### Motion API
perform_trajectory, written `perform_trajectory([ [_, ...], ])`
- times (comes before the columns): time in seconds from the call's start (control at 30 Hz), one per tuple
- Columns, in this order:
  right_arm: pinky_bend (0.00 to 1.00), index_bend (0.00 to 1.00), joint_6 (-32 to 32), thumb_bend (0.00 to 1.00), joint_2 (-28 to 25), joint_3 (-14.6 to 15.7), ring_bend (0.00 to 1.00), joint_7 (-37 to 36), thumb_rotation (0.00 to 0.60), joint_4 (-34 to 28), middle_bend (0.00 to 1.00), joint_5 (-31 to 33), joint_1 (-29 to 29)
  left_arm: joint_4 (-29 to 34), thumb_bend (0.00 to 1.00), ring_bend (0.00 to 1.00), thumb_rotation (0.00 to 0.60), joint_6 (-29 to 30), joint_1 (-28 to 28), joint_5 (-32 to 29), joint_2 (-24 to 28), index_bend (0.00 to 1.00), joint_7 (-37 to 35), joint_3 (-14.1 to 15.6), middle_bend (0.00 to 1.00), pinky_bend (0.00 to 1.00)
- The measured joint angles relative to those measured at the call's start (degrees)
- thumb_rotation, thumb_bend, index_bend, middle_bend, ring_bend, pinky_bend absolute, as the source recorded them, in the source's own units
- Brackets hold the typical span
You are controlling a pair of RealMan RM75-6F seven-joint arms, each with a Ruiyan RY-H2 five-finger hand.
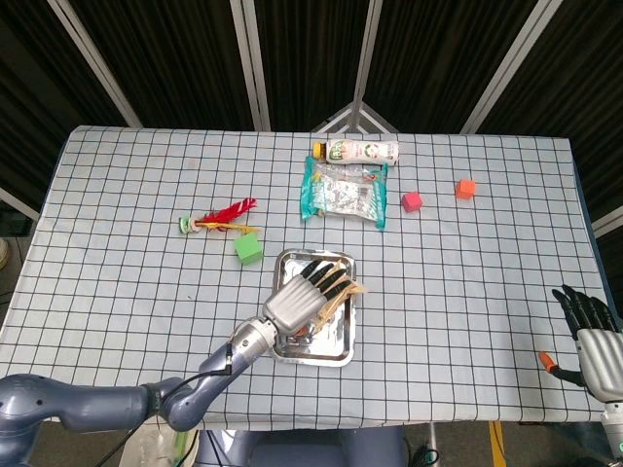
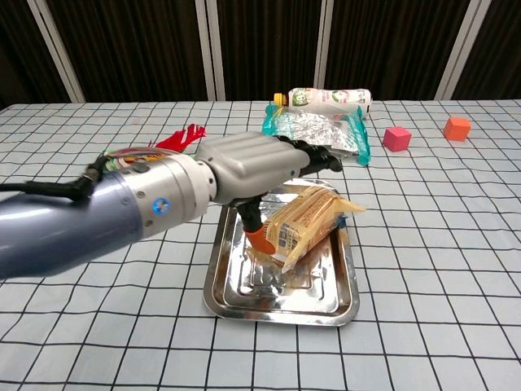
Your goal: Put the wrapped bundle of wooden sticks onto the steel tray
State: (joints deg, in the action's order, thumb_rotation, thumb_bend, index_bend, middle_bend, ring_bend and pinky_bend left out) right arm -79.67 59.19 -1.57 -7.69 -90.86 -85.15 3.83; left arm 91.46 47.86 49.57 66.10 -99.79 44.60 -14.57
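Note:
The wrapped bundle of wooden sticks (image 2: 309, 221) lies tilted in the steel tray (image 2: 281, 314), its lower end down near the tray floor and its far end raised toward the right rim. My left hand (image 2: 252, 167) hovers over it with fingers (image 2: 319, 157) stretched out and a gap above the wrapper; the orange-tipped thumb sits at the bundle's near end. In the head view the left hand (image 1: 302, 297) covers part of the bundle (image 1: 350, 290) and of the tray (image 1: 313, 356). My right hand (image 1: 591, 336) hangs off the table's right front corner, holding nothing.
A green cube (image 1: 248, 248) and a red feather toy (image 1: 216, 219) lie left of the tray. Behind it are a teal snack bag (image 2: 316, 132) and a lying bottle (image 2: 326, 98). A pink cube (image 2: 396, 138) and an orange cube (image 2: 457, 128) sit at the back right.

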Motion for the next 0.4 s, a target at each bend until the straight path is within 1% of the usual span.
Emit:
perform_trajectory([
  [0.07, 0.0, 0.0, -0.4, 0.31, 0.0, 0.1, 0.0, 0.4, 0.6, -0.2, 0.0, -0.4, -0.1, 5.0, 0.0, 0.0, 0.6, 2.0, -1.7, 0.2, 3.7, 0.0, 0.5, 1.3, 0.0, 0.04],
  [0.13, 0.0, 0.0, -1.1, 0.31, 0.0, 0.2, 0.0, 0.6, 0.6, -0.4, 0.0, -0.8, -0.3, 11.1, 0.0, 0.0, 0.6, 5.8, -4.9, 1.9, 8.7, 0.0, 0.6, 4.0, 0.0, 0.02],
  [0.17, 0.0, 0.0, -1.6, 0.31, 0.0, 0.2, 0.0, 0.8, 0.6, -0.4, 0.0, -1.0, -0.5, 13.3, 0.0, 0.0, 0.6, 8.0, -6.7, 3.3, 10.7, 0.0, 0.4, 5.6, 0.0, 0.01],
  [0.2, 0.0, 0.0, -1.9, 0.31, 0.0, 0.3, 0.0, 0.9, 0.6, -0.5, 0.0, -1.2, -0.6, 15.7, 0.0, 0.0, 0.6, 11.4, -9.5, 5.5, 13.1, 0.0, -0.2, 8.0, 0.0, 0.01],
  [0.23, 0.0, 0.0, -2.3, 0.31, 0.0, 0.3, 0.0, 1.1, 0.6, -0.5, 0.0, -1.3, -0.7, 16.9, 0.0, 0.0, 0.6, 14.3, -11.8, 7.3, 14.7, 0.0, -0.8, 9.8, 0.0, 0.0],
  [0.27, 0.0, 0.0, -2.6, 0.31, 0.0, 0.2, 0.0, 1.3, 0.6, -0.5, 0.0, -1.4, -0.9, 17.6, 0.0, 0.0, 0.6, 17.5, -14.2, 9.1, 16.0, 0.0, -1.5, 11.6, 0.0, 0.0],
  [0.3, 0.0, 0.0, -2.7, 0.31, 0.1, 0.2, 0.0, 1.6, 0.6, -0.5, 0.0, -1.3, -0.9, 17.7, 0.0, 0.0, 0.6, 21.9, -17.8, 11.1, 17.5, 0.0, -2.8, 13.9, 0.0, 0.0],
  [0.33, 0.0, 0.0, -2.7, 0.31, 0.2, 0.2, 0.0, 1.9, 0.6, -0.4, 0.0, -1.3, -0.9, 17.1, 0.0, 0.0, 0.6, 25.4, -20.6, 12.2, 18.4, 0.0, -4.1, 15.5, 0.0, 0.0],
  [0.4, 0.0, 0.0, -2.4, 0.31, 0.5, 0.2, 0.0, 2.7, 0.6, -0.4, 0.0, -1.2, -0.8, 14.0, 0.0, 0.0, 0.6, 32.9, -27.4, 14.0, 19.9, 0.0, -7.3, 18.5, 0.0, 0.0],
])
